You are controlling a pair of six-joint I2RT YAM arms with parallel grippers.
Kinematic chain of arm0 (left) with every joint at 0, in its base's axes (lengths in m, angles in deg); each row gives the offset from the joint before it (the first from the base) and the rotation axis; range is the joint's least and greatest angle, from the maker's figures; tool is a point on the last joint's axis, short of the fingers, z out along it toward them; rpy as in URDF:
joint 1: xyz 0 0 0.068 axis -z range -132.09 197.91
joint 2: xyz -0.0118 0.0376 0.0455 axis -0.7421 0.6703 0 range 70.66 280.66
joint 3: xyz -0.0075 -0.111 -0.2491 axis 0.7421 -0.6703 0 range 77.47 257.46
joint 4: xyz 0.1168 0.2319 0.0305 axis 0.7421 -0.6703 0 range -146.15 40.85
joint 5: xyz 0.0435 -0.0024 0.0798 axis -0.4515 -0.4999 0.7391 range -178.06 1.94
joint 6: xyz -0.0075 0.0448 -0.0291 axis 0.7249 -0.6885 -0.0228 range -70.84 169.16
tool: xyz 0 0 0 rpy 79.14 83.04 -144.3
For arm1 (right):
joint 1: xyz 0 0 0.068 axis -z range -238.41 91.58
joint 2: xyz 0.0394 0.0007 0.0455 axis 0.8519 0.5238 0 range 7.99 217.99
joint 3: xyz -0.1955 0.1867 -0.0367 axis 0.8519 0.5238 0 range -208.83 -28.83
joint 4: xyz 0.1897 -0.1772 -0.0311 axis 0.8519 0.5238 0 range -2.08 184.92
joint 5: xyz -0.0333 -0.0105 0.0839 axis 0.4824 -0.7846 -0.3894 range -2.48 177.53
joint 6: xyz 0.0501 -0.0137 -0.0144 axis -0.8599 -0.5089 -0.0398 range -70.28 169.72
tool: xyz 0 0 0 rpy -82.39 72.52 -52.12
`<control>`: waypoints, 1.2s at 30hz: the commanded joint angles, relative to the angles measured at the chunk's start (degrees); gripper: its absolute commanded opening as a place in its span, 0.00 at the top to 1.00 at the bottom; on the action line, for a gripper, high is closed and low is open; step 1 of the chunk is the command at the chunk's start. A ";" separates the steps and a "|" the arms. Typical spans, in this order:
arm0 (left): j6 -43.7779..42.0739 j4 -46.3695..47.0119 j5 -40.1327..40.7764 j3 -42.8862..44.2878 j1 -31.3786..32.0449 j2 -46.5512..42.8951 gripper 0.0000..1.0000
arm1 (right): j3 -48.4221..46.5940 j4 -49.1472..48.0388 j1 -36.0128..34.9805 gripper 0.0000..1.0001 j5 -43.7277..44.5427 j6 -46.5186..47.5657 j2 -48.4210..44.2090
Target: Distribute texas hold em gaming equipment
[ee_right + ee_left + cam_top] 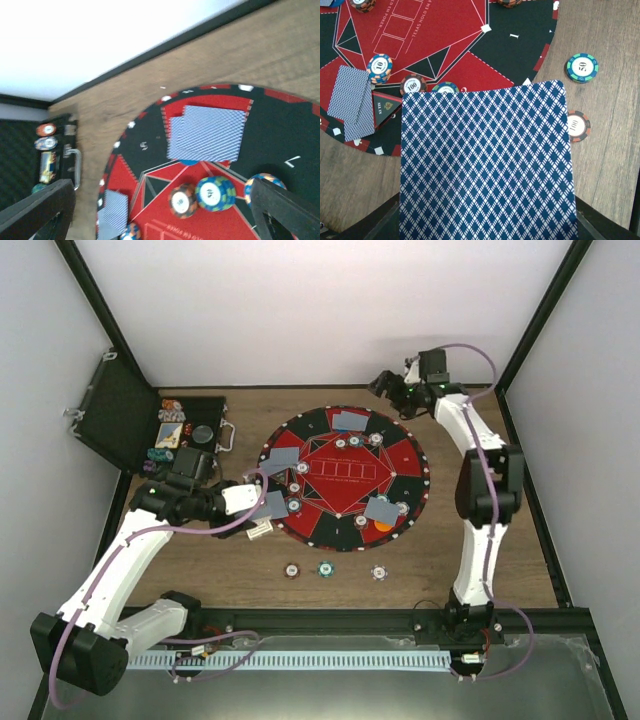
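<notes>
A round red-and-black poker mat (400, 455) lies mid-table. My left gripper (262, 502) is at its left edge, shut on a deck of blue-diamond-backed playing cards (485, 160) that hides its fingers in the left wrist view. My right gripper (385, 383) hovers past the mat's far edge, open and empty, its fingers (282, 207) wide apart. Two overlapping cards (207, 132) lie below it on the far seat, over a blue disc (189, 162), with chips (215, 192) beside them. More cards lie at the left seat (284, 458) and the near-right seat (380, 509), by an orange disc (384, 526).
An open black case (130, 420) with chips inside stands at the far left. Three loose chips (325, 568) lie on the wood in front of the mat; two show in the left wrist view (581, 67). Black frame posts and white walls enclose the table.
</notes>
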 commanded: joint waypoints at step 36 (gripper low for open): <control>-0.69 -2.96 -4.22 1.95 1.34 -2.58 0.93 | 49.41 -48.20 -44.55 0.13 -17.60 -28.33 -28.76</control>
